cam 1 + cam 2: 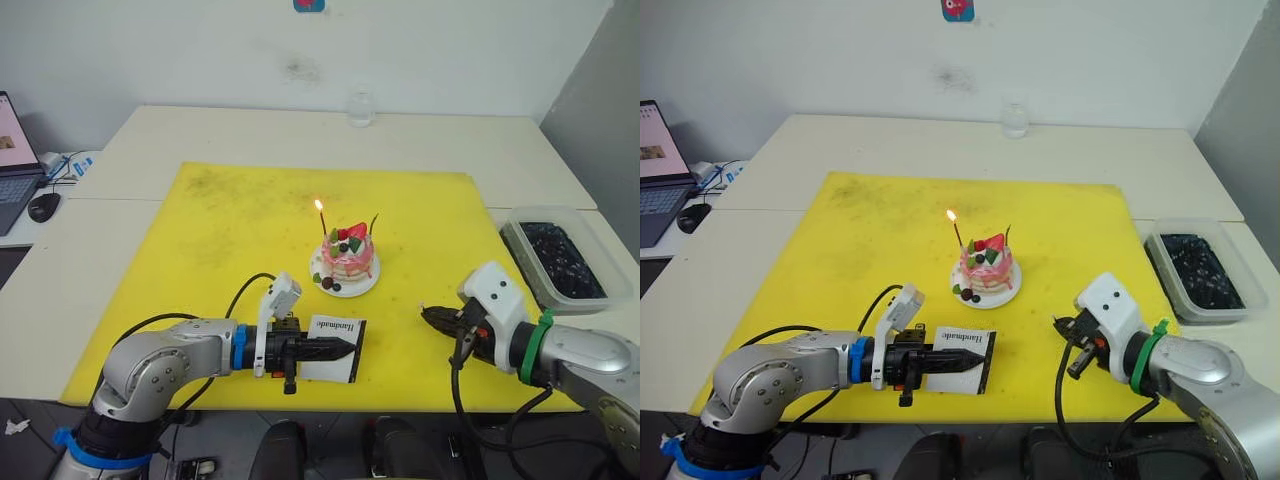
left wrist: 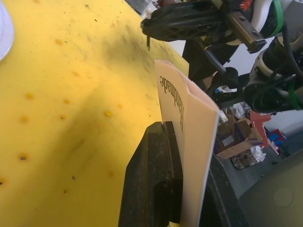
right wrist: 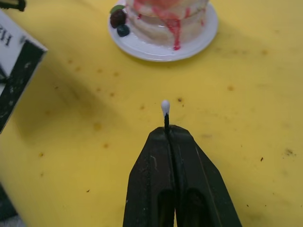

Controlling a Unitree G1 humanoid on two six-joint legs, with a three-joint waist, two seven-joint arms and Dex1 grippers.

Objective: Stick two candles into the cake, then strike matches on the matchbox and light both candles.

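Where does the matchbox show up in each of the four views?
Left eye: matchbox near the mat's front edge, clamped in the left pincer.
Right eye: matchbox at the same spot, front-left of the cake.
Left wrist: matchbox edge-on, rising between the pincer's fingers.
Right wrist: its corner at the picture's edge.
Shared landmark: the yellow mat, seen in all four.

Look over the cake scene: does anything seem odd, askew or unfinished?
One candle on the cake burns; the other candle is unlit and leans. The yellow mat looks smudged and speckled. Nothing is spilled.
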